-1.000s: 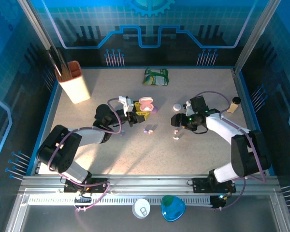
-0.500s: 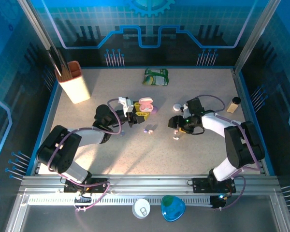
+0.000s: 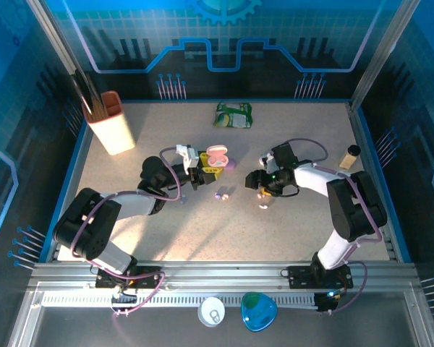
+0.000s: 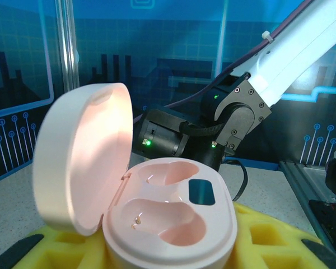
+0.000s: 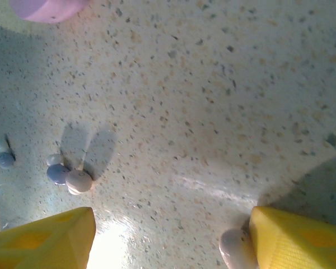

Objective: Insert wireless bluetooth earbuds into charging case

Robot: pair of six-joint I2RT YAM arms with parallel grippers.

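Since the table (image 3: 166,231) is the biggest thing, start there: speckled top, blue walls round it, both arms reaching in twd the middle. Left arm (image 3: 123,206) curls in from the near-left corner. Right arm (image 3: 333,188) bends in from the near-right. Far-left corner: cream-and-orange holder (image 3: 110,124) w/ dark handles sticking up. Far edge, centre: green packet (image 3: 233,114). Far right: small tan bottle (image 3: 349,155).

Left gripper (image 3: 208,169) is clamped on the pink charging case (image 4: 168,224), w/ yellow foam pads pressed against its base on both sides. Case is open, lid (image 4: 81,157) tipped up and back to the left in the wrist view, wells unfilled. Lilac case (image 3: 231,165) sits just beside it, on the side twd the right arm.

Right gripper (image 5: 168,241) hangs low over the table, jaws well apart, nothing btwn them. One white earbud (image 5: 237,250) lies on the table touching the inner side of one yellow pad (image 5: 297,238). Other earbuds: a lilac-and-pinkish pair (image 5: 67,176), touching each other, near the other pad. One more bud (image 5: 2,155) sits at the left edge of that wrist view. All lie on the table, apart from the charging case.
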